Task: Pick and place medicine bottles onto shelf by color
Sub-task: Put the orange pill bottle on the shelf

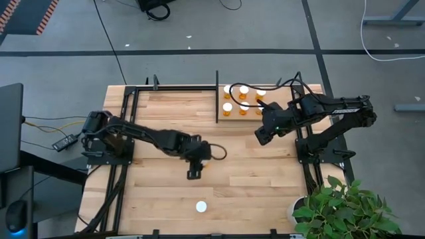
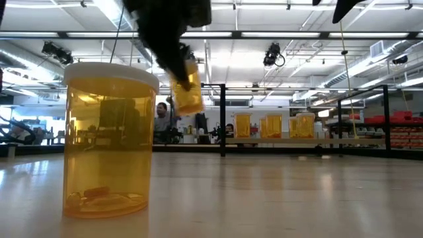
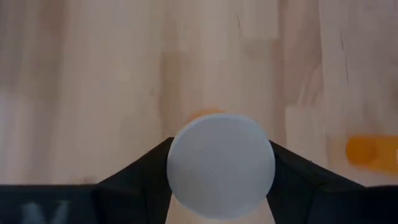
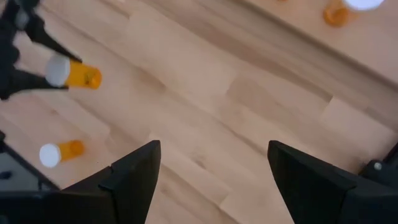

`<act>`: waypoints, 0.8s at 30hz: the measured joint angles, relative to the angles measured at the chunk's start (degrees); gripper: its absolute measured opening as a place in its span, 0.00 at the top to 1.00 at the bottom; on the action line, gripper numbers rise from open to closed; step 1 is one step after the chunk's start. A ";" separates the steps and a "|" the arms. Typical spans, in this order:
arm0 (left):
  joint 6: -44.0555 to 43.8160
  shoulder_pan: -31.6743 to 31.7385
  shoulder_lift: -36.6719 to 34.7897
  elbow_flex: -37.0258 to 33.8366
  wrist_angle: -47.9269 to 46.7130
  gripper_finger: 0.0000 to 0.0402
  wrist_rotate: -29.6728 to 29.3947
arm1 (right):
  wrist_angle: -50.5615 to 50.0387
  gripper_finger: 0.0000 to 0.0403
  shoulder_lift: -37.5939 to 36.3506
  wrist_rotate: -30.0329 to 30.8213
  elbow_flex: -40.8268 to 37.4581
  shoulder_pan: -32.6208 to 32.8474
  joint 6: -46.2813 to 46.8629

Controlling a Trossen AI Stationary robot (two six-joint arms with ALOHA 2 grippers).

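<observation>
Your left gripper [image 1: 194, 174] is clamping a medicine bottle [image 3: 221, 165] by its sides above mid-table, keeping it clear for carrying to the shelf [image 1: 249, 118]; your right gripper [image 1: 261, 137] is waiting nearby, fingers apart.

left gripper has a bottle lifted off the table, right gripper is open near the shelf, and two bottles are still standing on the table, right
Not quite: only one bottle still stands on the table, as the high view shows. The rest holds: the left gripper has a bottle lifted off the table, and the right gripper is open near the shelf.
</observation>
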 joint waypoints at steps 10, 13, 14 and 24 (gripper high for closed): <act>6.43 4.75 8.27 16.93 -7.92 0.45 -0.92 | -2.99 0.25 -2.62 -4.82 -0.02 0.02 -0.16; 7.66 5.31 13.63 24.12 -10.87 0.48 -0.88 | -3.90 0.25 -4.61 -5.41 -0.02 0.04 0.43; 7.86 5.51 15.46 26.34 -12.20 0.48 -0.80 | -4.27 0.25 -5.34 -5.55 -0.02 0.04 0.93; 10.63 7.03 28.81 41.53 -13.44 0.40 -0.81 | -5.47 0.25 -13.58 -4.99 -0.02 0.42 4.34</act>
